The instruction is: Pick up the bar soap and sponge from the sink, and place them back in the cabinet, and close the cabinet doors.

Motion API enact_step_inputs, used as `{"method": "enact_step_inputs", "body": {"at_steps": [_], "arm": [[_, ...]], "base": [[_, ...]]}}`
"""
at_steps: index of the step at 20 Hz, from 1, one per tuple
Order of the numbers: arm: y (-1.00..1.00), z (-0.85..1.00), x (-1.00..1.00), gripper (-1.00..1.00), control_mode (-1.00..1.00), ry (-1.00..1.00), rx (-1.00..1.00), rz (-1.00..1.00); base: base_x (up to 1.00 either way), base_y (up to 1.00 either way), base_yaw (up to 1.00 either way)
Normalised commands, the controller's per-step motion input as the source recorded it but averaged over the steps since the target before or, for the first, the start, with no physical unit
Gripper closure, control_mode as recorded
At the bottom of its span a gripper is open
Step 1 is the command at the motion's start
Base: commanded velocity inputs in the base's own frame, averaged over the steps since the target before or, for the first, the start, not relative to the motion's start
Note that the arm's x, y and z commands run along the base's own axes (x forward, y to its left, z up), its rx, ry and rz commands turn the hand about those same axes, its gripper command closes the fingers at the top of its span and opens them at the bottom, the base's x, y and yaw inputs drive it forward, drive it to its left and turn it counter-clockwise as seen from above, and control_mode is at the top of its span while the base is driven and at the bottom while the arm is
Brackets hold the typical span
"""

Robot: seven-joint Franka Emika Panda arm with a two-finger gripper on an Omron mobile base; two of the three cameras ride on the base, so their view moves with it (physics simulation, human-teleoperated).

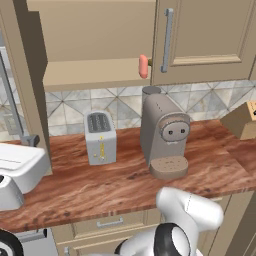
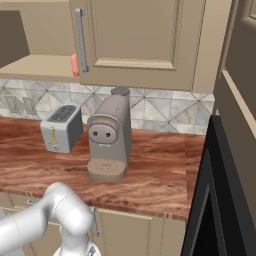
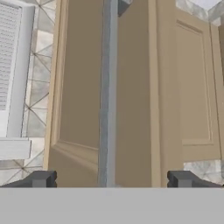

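Two doors belong to the cabinet [image 1: 75, 70]: I see one closed at right [image 1: 205, 35], the other swung open, its panel [image 3: 78, 87] facing my hand camera. The bar soap [image 1: 143, 66] lies at the shelf's front edge. My end effector [image 3: 111, 179] has fingers [image 3: 41, 178] spread wide, empty, with the door's vertical silver handle [image 3: 108, 87] running straight ahead between them. I judge door closing comes next; the sponge I cannot locate.

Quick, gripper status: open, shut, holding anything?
Gripper: open, jaws wide apart, nothing held; it faces the cabinet door with the silver bar handle between the fingertips.
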Motion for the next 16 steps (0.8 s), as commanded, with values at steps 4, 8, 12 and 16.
{"method": "enact_step_inputs", "body": {"at_steps": [4, 8, 12, 16], "arm": [[0.0, -0.15, 0.09, -1.0, -1.0, 0.0, 0.0, -0.04], [0.0, -0.16, 0.12, -1.0, -1.0, 0.0, 0.0, -0.05], [0.0, -0.09, 0.24, -1.0, -1.0, 0.0, 0.0, -0.05], [-0.01, -0.07, 0.28, -1.0, -1.0, 0.0, 0.0, -0.05]], "base": [[0.0, 0.0, 0.0], [0.0, 0.0, 0.0], [0.0, 0.0, 0.0], [0.0, 0.0, 0.0]]}}
